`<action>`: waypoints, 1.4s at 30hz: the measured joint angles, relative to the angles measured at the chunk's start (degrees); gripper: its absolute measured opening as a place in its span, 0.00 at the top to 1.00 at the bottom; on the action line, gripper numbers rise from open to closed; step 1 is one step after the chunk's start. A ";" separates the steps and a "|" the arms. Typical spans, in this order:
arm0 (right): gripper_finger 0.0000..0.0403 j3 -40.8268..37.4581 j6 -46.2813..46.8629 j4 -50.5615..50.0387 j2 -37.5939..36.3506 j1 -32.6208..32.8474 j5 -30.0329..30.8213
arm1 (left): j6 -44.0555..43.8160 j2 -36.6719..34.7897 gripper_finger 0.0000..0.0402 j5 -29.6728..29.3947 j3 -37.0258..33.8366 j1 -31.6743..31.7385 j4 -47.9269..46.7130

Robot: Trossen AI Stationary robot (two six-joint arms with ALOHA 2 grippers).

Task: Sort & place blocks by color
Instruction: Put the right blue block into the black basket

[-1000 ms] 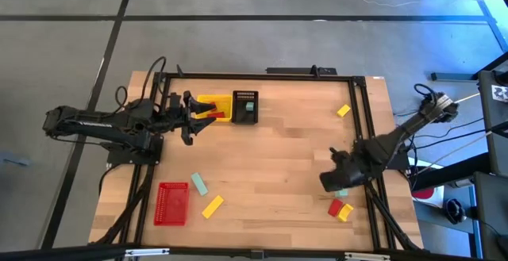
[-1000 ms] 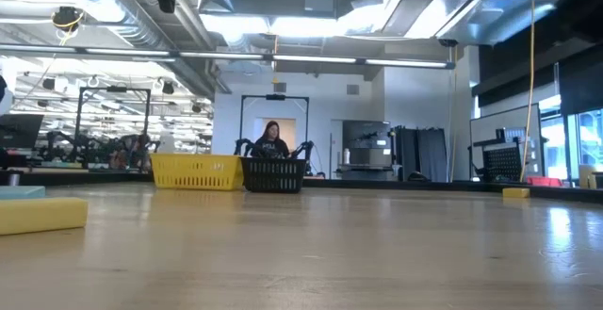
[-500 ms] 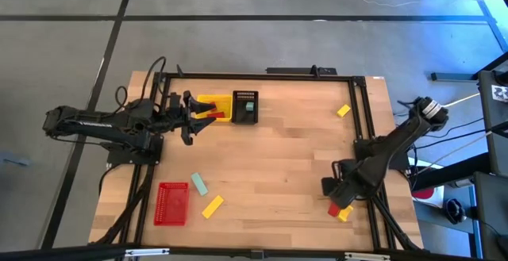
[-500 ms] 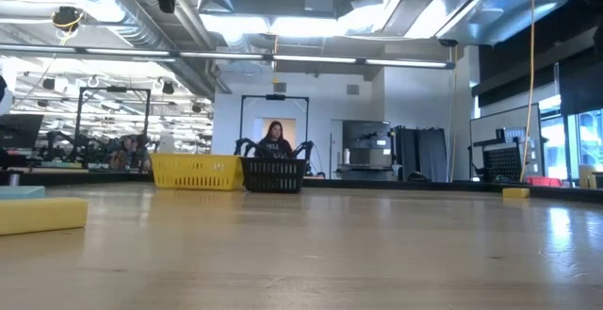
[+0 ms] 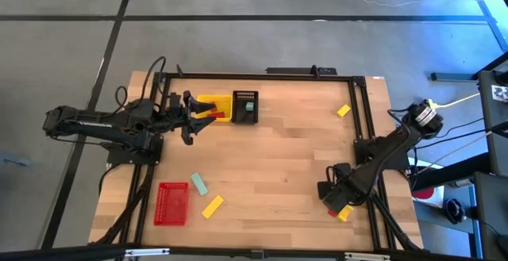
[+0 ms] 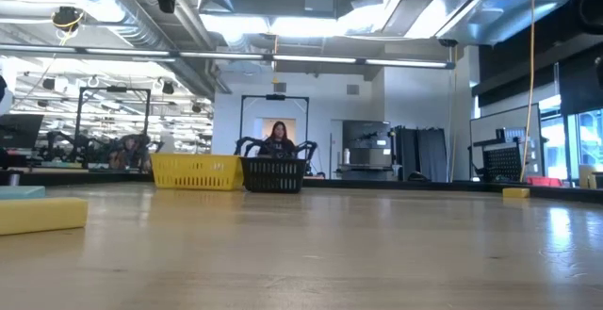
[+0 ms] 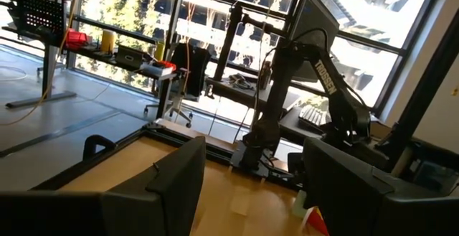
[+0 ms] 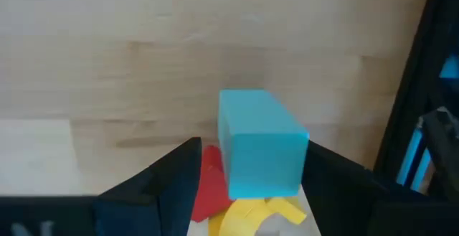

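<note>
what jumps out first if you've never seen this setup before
The right claw is open around a pale teal block just above the red block and yellow block at the table's near right edge. Across the table, the left claw hangs open by the yellow basket and black basket.

A pale wooden table (image 5: 270, 158) framed by dark rails carries three small baskets and scattered blocks. Near the far edge, left of centre, a yellow basket (image 5: 211, 107) and a black basket (image 5: 245, 108) stand side by side, touching. A red basket (image 5: 171, 203) lies at the near left corner, with a teal block (image 5: 198, 185) just beside it and a yellow block (image 5: 212, 206) next to that. A lone yellow block (image 5: 343, 111) sits toward the far right, well apart from the rest. At the near right, a red block (image 8: 209, 193) and a yellow block (image 5: 344, 213) lie together on the wood.
</note>
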 joint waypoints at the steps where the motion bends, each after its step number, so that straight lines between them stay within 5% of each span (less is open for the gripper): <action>1: 0.44 0.00 -0.02 0.06 0.18 0.00 0.00 | -0.02 0.00 0.43 -0.04 0.00 0.00 0.00; 8: 0.67 -0.13 -1.93 -0.47 0.26 -0.02 0.11 | -0.07 0.00 0.43 -0.86 0.00 0.00 0.00; 12: 0.67 -0.05 -6.34 -1.31 -2.08 -0.02 3.31 | -0.07 0.00 0.43 -1.21 0.00 0.00 0.15; 19: 0.67 1.22 -19.98 1.34 -18.64 -1.63 34.52 | -1.83 0.00 0.43 -0.85 0.02 -0.01 0.13; 22: 0.67 -0.44 -32.30 8.58 -24.07 -6.07 40.27 | -3.41 0.00 0.43 -0.80 0.02 0.00 0.08; 27: 0.67 -6.24 -62.22 39.80 -25.85 -17.24 38.76 | -3.15 0.00 0.43 2.26 0.02 0.00 -0.15; 33: 0.67 -13.20 -97.33 85.03 -19.79 -29.99 22.02 | -2.06 0.11 0.43 2.97 0.04 0.00 -1.52; 38: 0.67 -12.15 -100.76 91.14 -16.33 -36.23 11.68 | -1.68 0.11 0.43 3.33 0.04 0.00 -1.57; 42: 0.67 -11.65 -100.79 91.20 -15.72 -37.03 9.93 | -1.71 0.11 0.43 4.36 0.04 -0.02 -1.57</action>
